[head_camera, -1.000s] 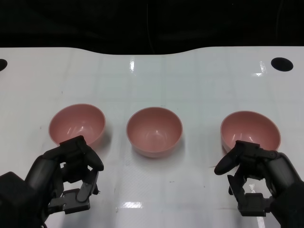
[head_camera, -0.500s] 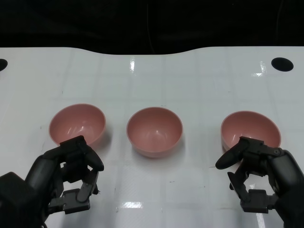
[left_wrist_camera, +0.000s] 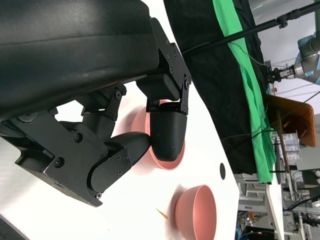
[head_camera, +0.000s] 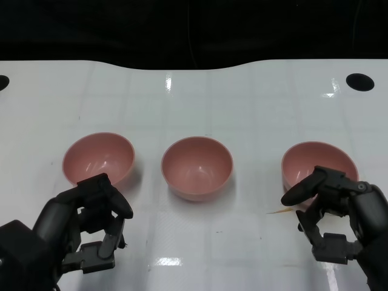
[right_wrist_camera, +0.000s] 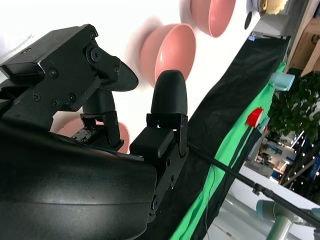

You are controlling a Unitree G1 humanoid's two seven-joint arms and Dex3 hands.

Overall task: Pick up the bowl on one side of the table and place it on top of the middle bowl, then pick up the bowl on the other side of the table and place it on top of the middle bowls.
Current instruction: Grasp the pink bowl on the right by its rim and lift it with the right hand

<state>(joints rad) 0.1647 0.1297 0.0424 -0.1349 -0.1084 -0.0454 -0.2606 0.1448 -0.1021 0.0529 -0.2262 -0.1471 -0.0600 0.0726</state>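
Three pink bowls are set in a row on the white table (head_camera: 242, 103): left bowl (head_camera: 98, 159), middle bowl (head_camera: 197, 167), right bowl (head_camera: 319, 167). The right hand (head_camera: 336, 215) is held just in front of the right bowl, its fingers apart and nothing grasped. The left hand (head_camera: 85, 224) is held before the left bowl, fingers loosely curled, nothing held. A small orange sliver (head_camera: 280, 211) lies near the right hand.
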